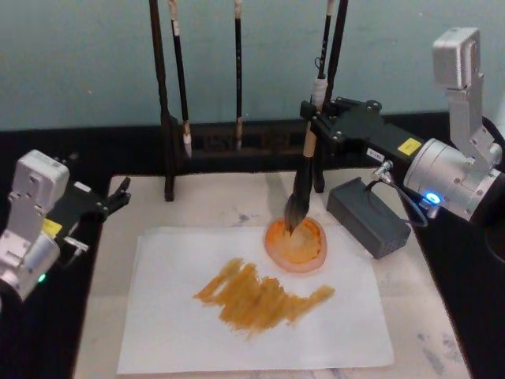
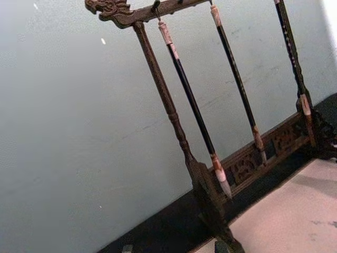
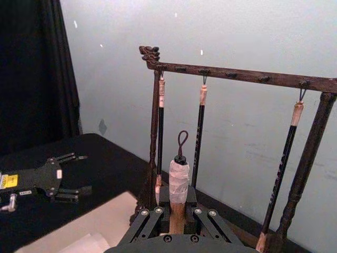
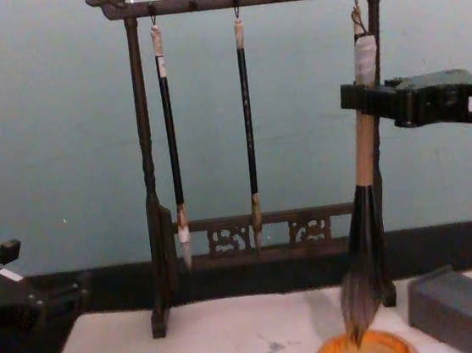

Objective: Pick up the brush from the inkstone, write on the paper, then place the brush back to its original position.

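Cream mat (image 1: 221, 201): your right gripper (image 1: 312, 118) clamps the brush (image 1: 300, 193), likely light, by its stiff wood handle. Its soft bristles rest in the orange dish (image 1: 317, 257) at one o'clock of the paper (image 1: 173, 332). Your left gripper (image 1: 120, 193) sits spread at nine.

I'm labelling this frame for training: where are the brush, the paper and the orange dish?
brush (image 4: 361, 281): chest view, on the bristles.
paper (image 1: 173, 332): head view, on the bare lower left part.
orange dish (image 1: 274, 251): head view, on its left rim.

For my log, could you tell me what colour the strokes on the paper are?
Orange-brown strokes, clearest in head view.
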`<action>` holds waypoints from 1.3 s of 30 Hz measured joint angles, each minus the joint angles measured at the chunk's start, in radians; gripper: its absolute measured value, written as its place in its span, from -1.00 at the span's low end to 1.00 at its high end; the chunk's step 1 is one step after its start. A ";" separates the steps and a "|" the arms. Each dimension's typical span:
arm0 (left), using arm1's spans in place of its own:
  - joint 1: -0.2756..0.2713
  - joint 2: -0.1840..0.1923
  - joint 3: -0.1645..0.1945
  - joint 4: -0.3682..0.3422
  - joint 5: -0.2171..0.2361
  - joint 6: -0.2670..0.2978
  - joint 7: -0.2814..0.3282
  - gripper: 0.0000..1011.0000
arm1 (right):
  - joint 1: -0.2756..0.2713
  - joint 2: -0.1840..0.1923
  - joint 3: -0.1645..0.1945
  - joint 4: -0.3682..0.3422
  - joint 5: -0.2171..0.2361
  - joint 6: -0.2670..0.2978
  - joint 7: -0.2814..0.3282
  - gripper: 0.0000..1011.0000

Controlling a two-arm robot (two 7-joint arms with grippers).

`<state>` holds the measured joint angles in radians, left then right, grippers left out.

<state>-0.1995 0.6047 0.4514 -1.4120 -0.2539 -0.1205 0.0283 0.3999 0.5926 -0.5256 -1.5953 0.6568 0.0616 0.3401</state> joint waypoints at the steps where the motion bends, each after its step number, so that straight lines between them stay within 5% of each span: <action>1: 0.000 0.000 0.000 0.000 0.000 0.000 0.000 1.00 | 0.000 0.000 0.000 0.000 0.000 0.000 0.000 -0.67; 8: 0.000 0.000 0.000 0.000 0.000 0.000 0.000 1.00 | 0.002 0.000 -0.004 0.001 -0.009 -0.003 0.005 -0.67; 19: 0.000 0.000 0.000 0.000 0.000 0.000 0.000 1.00 | 0.042 0.001 -0.071 -0.019 -0.156 -0.049 0.093 -0.67; 39: 0.000 0.000 0.000 0.000 0.000 0.000 0.000 1.00 | -0.009 -0.052 -0.097 -0.084 -0.204 -0.061 0.153 -0.67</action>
<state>-0.1996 0.6047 0.4514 -1.4119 -0.2539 -0.1205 0.0282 0.3909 0.5409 -0.6223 -1.6798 0.4532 0.0001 0.4931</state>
